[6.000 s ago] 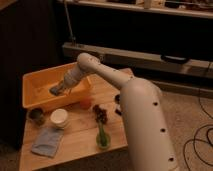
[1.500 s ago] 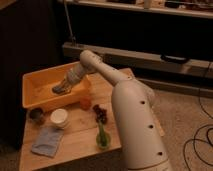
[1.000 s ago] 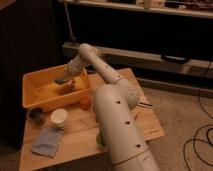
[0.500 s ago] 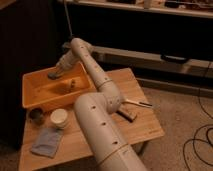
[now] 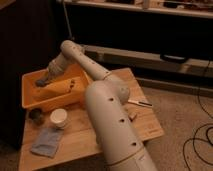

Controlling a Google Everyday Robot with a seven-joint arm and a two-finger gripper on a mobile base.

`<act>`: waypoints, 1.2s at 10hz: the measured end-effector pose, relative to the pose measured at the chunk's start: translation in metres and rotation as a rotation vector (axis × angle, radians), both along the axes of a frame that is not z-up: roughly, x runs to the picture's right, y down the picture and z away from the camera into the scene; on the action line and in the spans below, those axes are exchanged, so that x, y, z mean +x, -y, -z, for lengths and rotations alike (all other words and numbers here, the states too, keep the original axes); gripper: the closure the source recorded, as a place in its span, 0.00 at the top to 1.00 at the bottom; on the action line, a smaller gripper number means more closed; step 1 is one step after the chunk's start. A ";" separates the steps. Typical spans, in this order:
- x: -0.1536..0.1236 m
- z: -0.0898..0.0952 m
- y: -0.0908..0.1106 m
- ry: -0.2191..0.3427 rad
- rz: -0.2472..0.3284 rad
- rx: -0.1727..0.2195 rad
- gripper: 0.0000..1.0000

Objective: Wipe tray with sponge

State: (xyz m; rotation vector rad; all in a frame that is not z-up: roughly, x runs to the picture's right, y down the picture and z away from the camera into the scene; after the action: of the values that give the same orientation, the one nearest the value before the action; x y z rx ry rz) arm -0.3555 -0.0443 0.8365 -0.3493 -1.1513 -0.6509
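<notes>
The arm [image 5: 107, 107] fills the foreground, hiding the middle of the table [image 5: 150, 125], and reaches back-left with the wrist angled down. The tray [image 5: 50, 100] lies beneath the gripper [image 5: 42, 81], which is held above the tray's left part. What looks like the sponge can be made out there, at the tip of the closed gripper.

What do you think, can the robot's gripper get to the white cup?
Probably yes. The gripper is up above the tray, and the white cup stands just outside the tray's front wall. It is already higher than that wall; nothing looks in the way.
</notes>
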 end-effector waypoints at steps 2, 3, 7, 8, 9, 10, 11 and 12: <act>0.009 0.016 -0.029 0.015 0.022 -0.014 0.09; 0.013 0.017 -0.040 0.012 0.023 -0.025 0.09; 0.055 -0.010 -0.046 -0.058 -0.030 -0.072 0.09; 0.073 -0.023 -0.039 -0.084 -0.055 -0.086 0.09; 0.096 -0.040 -0.028 -0.119 -0.090 -0.097 0.09; 0.110 -0.050 -0.020 -0.141 -0.116 -0.103 0.09; 0.127 -0.063 -0.009 -0.172 -0.150 -0.107 0.09; 0.140 -0.074 0.005 -0.200 -0.186 -0.108 0.09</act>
State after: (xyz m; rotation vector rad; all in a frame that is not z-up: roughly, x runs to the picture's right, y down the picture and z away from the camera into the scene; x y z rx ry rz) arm -0.2151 -0.0488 0.9106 -0.3846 -1.0154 -0.3825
